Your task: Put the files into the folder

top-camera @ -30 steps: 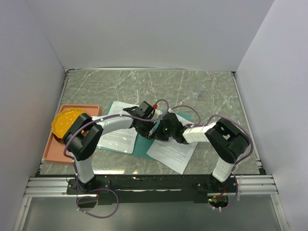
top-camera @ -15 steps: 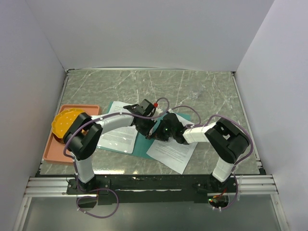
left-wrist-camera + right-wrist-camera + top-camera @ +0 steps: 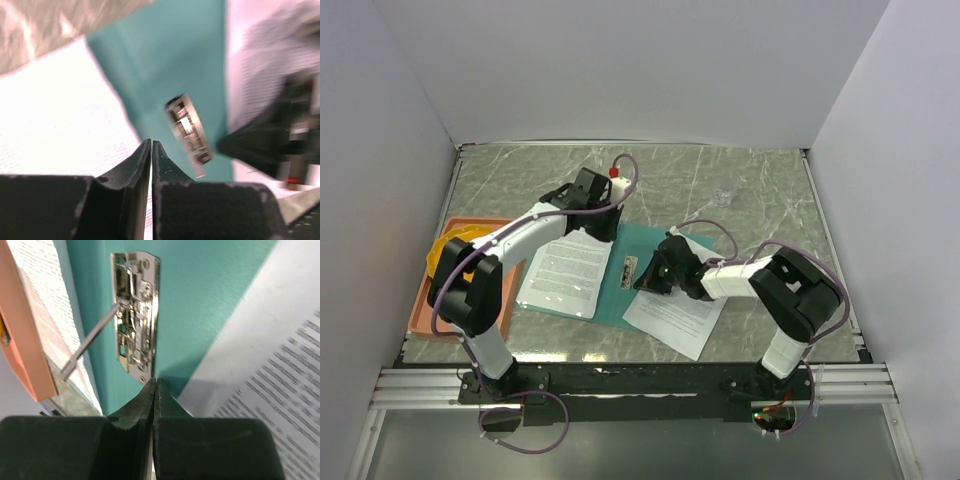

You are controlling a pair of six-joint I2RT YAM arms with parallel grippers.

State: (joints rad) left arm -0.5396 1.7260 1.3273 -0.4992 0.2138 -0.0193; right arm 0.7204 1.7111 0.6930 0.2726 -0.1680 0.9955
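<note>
The teal folder (image 3: 642, 243) lies open on the table, its metal clip (image 3: 628, 270) at the spine with a thin lever sticking up. One of the files (image 3: 565, 270) rests on its left half; another sheet (image 3: 675, 318) overlaps its right half and reaches the table's front. My right gripper (image 3: 642, 282) is shut and empty, tips (image 3: 155, 380) on the teal folder (image 3: 210, 305) right below the clip (image 3: 136, 310), beside the right sheet (image 3: 280, 390). My left gripper (image 3: 604, 230) hovers at the folder's far edge, jaws together and empty (image 3: 151, 142), above teal (image 3: 170, 65), clip (image 3: 187, 132) and left sheet (image 3: 55, 110).
A salmon-orange tray (image 3: 428, 305) holding a yellow object (image 3: 455, 250) sits at the left edge, next to the left sheet. A small clear item (image 3: 723, 196) lies far right. White walls close in the table on three sides.
My left arm has pulled away from the clip, up and back toward the folder's far edge, uncovering the clip and spine. The right gripper has stayed put by the clip.
</note>
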